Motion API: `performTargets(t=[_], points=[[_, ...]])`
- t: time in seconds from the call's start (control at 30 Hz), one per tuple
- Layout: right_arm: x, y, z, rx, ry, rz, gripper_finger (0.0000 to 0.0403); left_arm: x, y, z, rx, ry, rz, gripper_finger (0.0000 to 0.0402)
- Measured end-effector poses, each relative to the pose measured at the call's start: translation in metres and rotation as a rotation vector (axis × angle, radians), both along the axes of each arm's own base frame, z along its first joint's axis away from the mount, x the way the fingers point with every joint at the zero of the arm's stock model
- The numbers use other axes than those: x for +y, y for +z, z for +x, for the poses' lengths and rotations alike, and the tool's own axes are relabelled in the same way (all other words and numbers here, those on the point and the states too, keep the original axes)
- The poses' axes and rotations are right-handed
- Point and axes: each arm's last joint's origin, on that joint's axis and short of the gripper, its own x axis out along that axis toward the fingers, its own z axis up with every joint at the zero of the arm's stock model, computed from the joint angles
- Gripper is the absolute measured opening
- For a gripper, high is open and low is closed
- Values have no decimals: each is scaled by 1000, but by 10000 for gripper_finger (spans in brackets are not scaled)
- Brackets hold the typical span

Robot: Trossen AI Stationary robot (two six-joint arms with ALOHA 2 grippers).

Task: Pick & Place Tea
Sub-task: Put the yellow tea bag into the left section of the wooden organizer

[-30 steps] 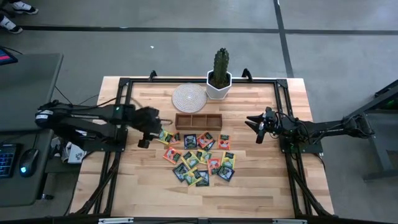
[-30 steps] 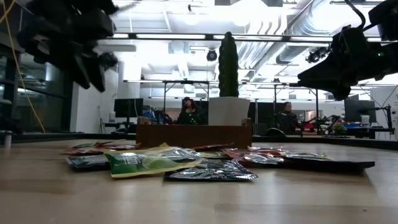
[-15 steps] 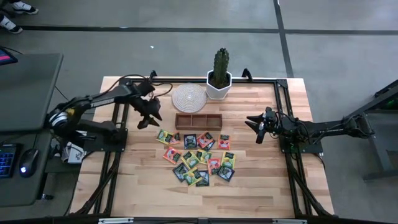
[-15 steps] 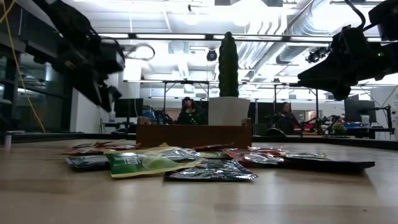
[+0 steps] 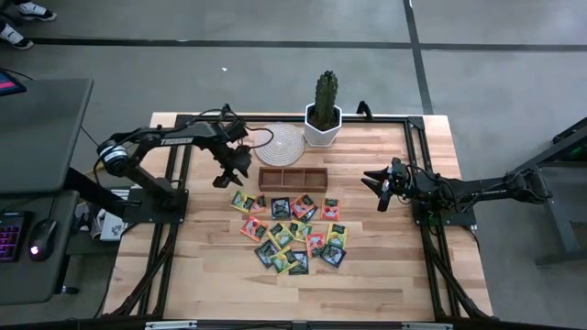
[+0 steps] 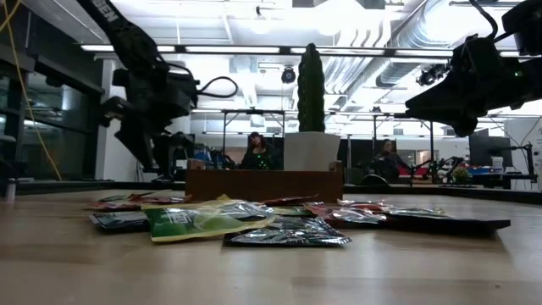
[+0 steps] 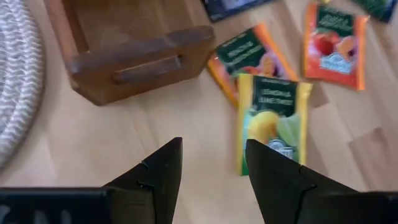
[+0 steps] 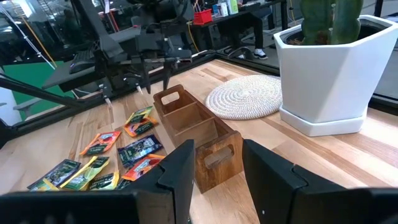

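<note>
Left hand (image 5: pixel 236 174), fingers apart and holding nothing, hovers at the wooden tray's (image 5: pixel 292 179) 9 o'clock end, just above the yellow lemon tea packet (image 7: pixel 270 121), poised to grasp it. Right hand (image 5: pixel 374 181), also apart, waits at the tray's 3 o'clock, clear of the tea packets (image 5: pixel 293 233) strewn at its 6 o'clock.

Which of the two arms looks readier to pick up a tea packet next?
The left. Its gripper hangs open just beside the yellow packet at the pile's edge; the right gripper, also open, waits off beside the pile.
</note>
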Motion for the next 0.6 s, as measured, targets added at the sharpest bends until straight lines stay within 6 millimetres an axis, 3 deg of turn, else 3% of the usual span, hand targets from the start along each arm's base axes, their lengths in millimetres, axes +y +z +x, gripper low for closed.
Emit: performTargets(t=[0.27,0.6], points=[[0,0,0,0,0,0,131,-11,-16,18,102,-123,-16,175],[0,0,0,0,0,0,131,-12,-24,20,123,-139,-34,175]])
